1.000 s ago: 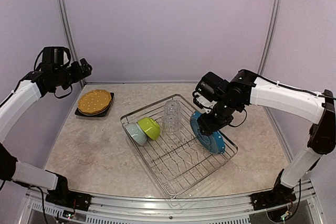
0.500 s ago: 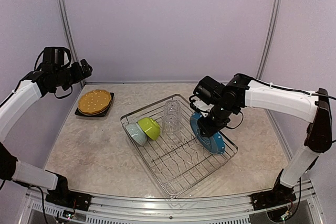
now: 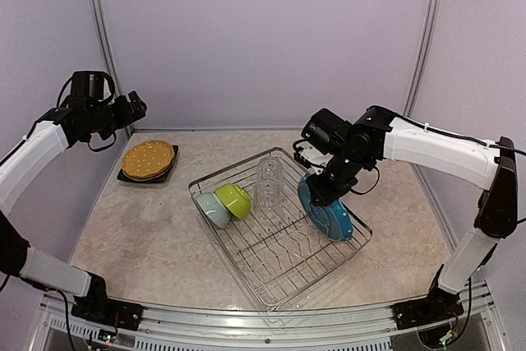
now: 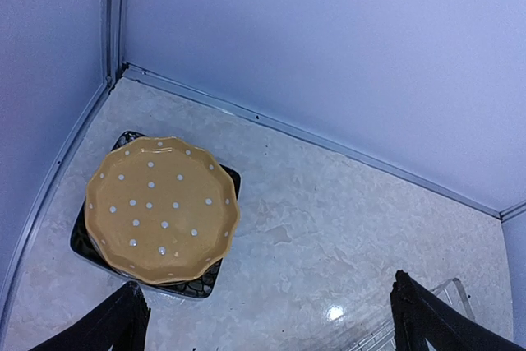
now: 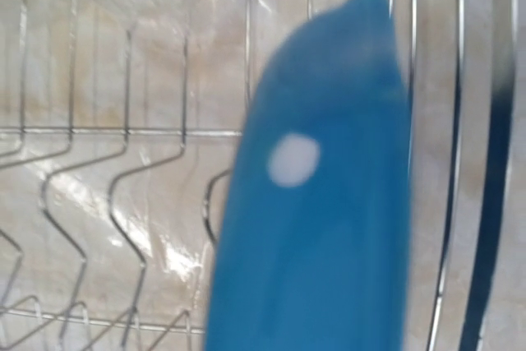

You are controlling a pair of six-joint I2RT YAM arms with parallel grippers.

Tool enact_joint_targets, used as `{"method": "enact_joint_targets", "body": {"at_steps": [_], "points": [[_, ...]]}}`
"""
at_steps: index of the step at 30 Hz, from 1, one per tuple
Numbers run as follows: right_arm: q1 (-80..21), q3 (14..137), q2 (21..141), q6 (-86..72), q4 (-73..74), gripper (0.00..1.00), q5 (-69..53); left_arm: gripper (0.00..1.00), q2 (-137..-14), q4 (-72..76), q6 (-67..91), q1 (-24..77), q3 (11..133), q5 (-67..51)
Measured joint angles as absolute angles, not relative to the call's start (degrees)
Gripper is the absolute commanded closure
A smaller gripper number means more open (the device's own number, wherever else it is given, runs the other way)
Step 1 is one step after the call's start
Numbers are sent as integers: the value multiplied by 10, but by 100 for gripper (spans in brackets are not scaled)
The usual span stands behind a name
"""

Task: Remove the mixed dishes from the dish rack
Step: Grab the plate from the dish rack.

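One blue-dotted plate stands on edge at the right side of the dish rack, leaning a little, with its rim line running from far-left to near-right. My right gripper sits at the far, upper end of that rim, so the plate hangs just below and to the near-right of the hand. In the right wrist view the plate covers about a third of the frame as a blur and my own fingers do not show, so I cannot tell whether the jaws have bitten the rim or only bracket it. My left gripper hangs spread wide and empty, well apart from the rack, above the orange-dotted plate stacked on the black square plate. This makes the right arm plainly the nearer one. Compared with a second ago, my right wrist has shifted slightly toward the far-left, while the plate remains in its slot and the left arm has barely moved.
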State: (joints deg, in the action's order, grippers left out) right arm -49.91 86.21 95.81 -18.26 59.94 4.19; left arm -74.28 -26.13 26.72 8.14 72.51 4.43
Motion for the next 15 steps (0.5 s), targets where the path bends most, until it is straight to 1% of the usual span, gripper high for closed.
{"method": "enact_joint_targets", "body": {"at_steps": [6, 15], "points": [[-497, 883, 958, -195, 612, 85, 24, 1, -753, -261, 267, 81, 735, 39], [-494, 884, 959, -196, 615, 89, 15, 1, -761, -261, 267, 81, 737, 33]]}}
